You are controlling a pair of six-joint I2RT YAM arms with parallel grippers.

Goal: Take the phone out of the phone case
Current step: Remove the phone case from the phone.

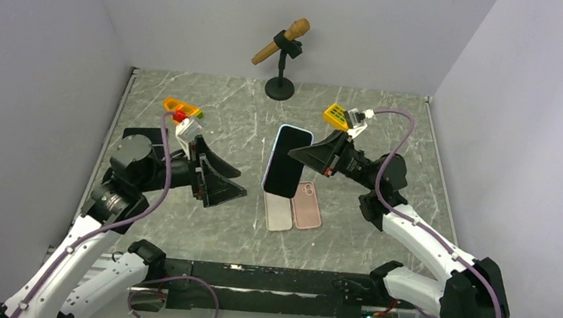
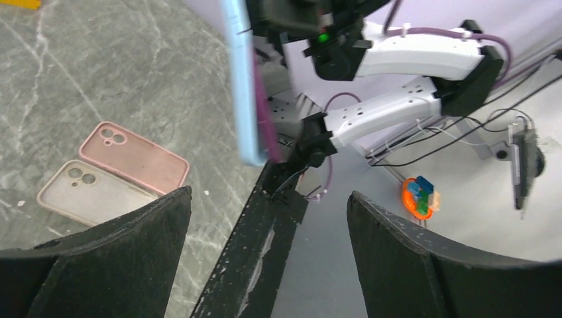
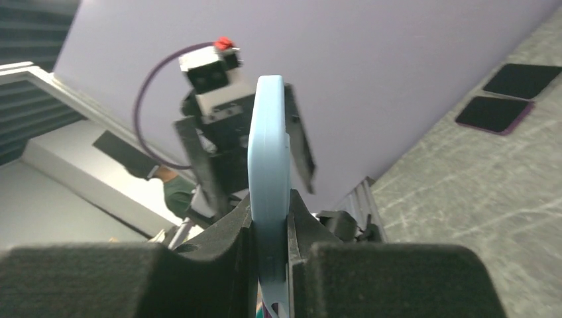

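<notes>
Two empty cases, a pink case (image 1: 307, 206) and a pale case (image 1: 279, 212), lie flat, side by side, on the table (image 1: 227, 123) at lower centre of the top view. Directly above them the phone (image 1: 286, 163), seated in its light blue case (image 3: 268, 185), is held off the surface. The right gripper (image 1: 298, 154) is clamped on it, one pad against each face. The left gripper (image 1: 238, 184) sits at centre left, jaws spread wide, holding nothing. A microphone (image 1: 282, 42) stands at upper centre.

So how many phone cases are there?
3: a blue case in the right gripper, a pale case and a pink case side by side on the table. Others may be hidden.
</notes>
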